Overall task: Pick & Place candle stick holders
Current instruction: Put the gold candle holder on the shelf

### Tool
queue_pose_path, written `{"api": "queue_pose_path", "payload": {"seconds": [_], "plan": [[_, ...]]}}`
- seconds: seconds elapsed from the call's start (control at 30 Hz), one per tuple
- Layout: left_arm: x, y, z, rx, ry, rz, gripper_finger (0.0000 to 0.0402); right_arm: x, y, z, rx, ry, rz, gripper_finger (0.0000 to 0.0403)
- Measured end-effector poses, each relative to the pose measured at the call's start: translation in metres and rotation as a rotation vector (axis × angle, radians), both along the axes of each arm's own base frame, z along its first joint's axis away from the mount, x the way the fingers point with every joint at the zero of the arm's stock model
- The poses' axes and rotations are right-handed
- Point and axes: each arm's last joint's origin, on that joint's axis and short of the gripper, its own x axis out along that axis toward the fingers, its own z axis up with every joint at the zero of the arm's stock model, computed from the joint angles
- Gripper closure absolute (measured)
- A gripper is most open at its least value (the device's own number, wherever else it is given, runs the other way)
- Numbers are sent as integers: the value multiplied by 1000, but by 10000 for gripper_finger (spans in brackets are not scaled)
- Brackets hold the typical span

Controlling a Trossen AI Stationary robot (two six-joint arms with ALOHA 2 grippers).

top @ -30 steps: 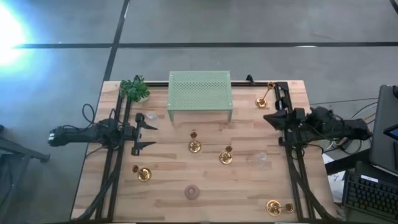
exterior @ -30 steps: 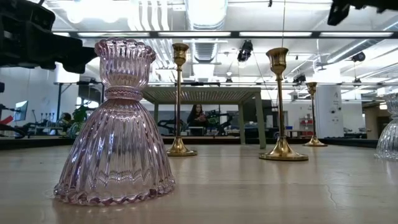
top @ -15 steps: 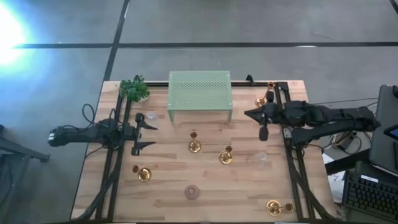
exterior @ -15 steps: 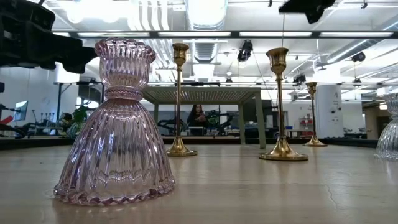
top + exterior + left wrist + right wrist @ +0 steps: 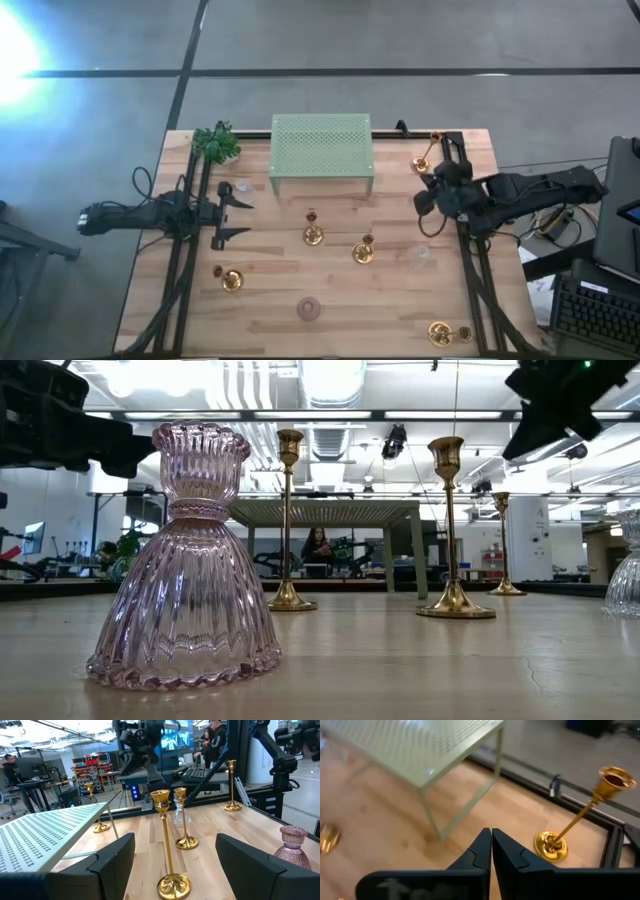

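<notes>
Our right gripper has moved lower since 0.5 s ago, fingers clenched, empty, near the far-right candle stick holder. Left gripper unchanged, released, facing the centre holders. Nothing moved on the table.

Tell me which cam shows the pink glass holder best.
Low view: the pink glass holder fills the foreground, ribbed and upright on the table. High view shows only a small pale disc near the front edge. Left wrist view catches it partly cut off. Right wrist view misses it.
</notes>
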Motion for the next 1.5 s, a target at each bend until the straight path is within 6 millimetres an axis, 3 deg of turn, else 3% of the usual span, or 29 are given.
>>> {"api": "queue_pose_path", "payload": {"seconds": [0.13,0.3,0.53,0.7,0.93,1.2,1.5], "plan": [[0,0,0,0,0,0,119,2,9,-23,-41,-161,-93,394],[0,0,0,0,0,0,119,15,23,-40,-90,-268,-81,394],[0,0,0,0,0,0,119,30,30,-47,-231,-181,-85,394],[0,0,0,0,0,0,119,38,35,-58,-208,-123,-60,394],[0,0,0,0,0,0,119,48,44,-59,-115,77,181,394],[0,0,0,0,2,0,119,53,57,-40,58,90,665,394],[1,0,-1,0,8,0,119,55,65,-54,146,131,792,394]]}}
